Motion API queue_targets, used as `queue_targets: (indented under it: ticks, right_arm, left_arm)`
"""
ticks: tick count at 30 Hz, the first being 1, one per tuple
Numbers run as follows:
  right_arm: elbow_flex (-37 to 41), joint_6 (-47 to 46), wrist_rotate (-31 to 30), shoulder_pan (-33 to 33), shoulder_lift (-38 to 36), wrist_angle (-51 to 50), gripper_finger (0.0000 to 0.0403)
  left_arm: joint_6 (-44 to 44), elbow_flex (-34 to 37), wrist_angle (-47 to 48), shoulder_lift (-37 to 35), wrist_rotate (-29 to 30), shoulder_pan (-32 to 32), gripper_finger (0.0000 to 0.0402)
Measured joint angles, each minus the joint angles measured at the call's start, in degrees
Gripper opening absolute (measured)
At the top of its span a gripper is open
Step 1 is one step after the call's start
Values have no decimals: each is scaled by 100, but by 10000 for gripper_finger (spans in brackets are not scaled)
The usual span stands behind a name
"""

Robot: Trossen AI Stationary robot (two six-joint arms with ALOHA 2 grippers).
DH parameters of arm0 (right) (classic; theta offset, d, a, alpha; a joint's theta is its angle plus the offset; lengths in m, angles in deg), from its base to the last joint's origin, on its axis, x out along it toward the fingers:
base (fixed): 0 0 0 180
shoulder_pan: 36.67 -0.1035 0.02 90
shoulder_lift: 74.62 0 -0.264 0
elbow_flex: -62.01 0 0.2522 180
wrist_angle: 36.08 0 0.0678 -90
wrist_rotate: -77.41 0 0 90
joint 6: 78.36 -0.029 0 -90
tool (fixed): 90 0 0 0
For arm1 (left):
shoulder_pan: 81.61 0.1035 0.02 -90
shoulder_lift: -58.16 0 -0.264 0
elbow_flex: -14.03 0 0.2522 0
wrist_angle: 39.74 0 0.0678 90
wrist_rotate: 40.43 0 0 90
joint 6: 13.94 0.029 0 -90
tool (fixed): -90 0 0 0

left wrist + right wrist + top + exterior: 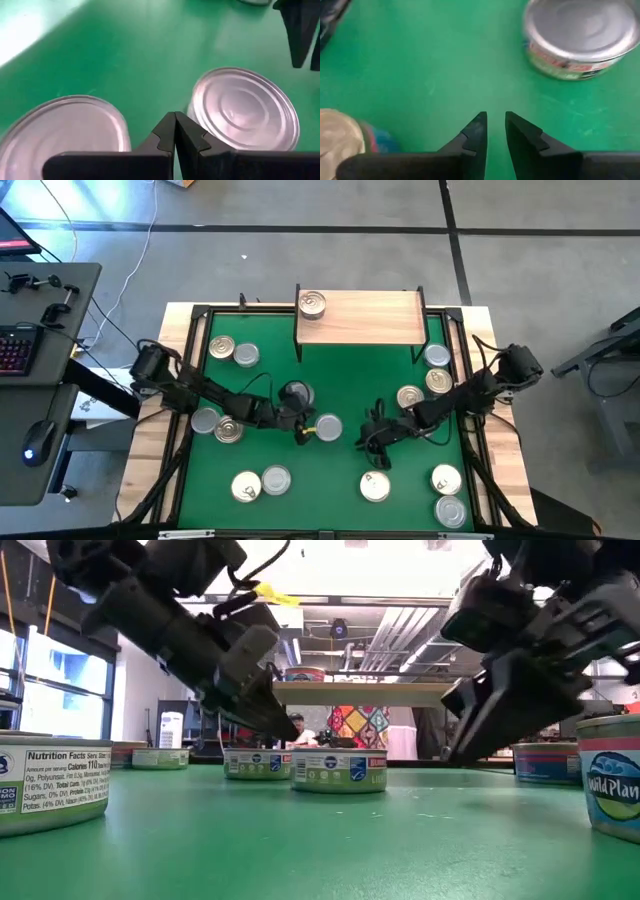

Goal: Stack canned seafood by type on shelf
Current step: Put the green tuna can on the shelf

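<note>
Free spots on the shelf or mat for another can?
Shelf: one can at its left end, everything rightward bare. Green mat: open strip just before the shelf. Crowded mid-mat, around the left gripper, shut, and right gripper, nearly shut.

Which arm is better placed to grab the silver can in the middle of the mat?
Left, probably. The left gripper sits right beside the silver can, fingers shut. The right gripper is farther off, fingers almost shut on nothing.

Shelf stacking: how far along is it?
Barely started. Done: one round gold-lidded tin sits on the light-wood shelf. In hand: nothing; left gripper shut beside a silver-lidded tin, right gripper nearly shut, empty. Left: every other tin is on the green mat.
</note>
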Motion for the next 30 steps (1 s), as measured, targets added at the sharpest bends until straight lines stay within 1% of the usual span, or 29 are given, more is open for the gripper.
queue_targets:
  ticks: [4, 6, 8, 11, 14, 18, 21, 22, 24, 26, 30]
  right_arm:
    - [0, -133, -798, 35, 0, 164, 62]
    - [0, -62, -868, 28, 0, 256, 64]
    - [0, -17, -878, 26, 2, 312, 76]
    - [0, 1, -967, 28, 2, 315, 115]
    - [0, 43, -1119, 71, 44, 323, 170]
    - [0, 224, -1068, 238, 354, 395, 245]
    - [2, 284, -974, 353, 733, 870, 287]
    - [2, 365, -893, 387, 848, 1070, 297]
    - [9, 403, -914, 446, 1051, 1377, 311]
    - [11, 412, -906, 501, 1173, 1624, 315]
    - [13, 358, -918, 517, 1152, 1607, 317]
  left_arm:
    - [-48, -1, 290, -236, -22, -192, 0]
    - [-46, 0, 323, -271, -216, -300, 0]
    - [-49, 0, 269, -273, -554, -371, 0]
    - [-239, -2, 207, -166, -983, -438, 0]
    - [-402, -2, 83, 49, -1234, -463, 0]
    - [-390, -2, -316, 443, -1204, -397, 0]
    - [-302, 0, -828, 731, -1171, -259, 0]
    - [-299, -1, -1003, 814, -1169, -205, 0]
    - [-281, 2, -1289, 951, -1215, -107, 0]
    - [-222, 4, -1514, 1062, -1301, -28, 0]
    - [-177, 7, -1523, 1070, -1339, 58, 0]
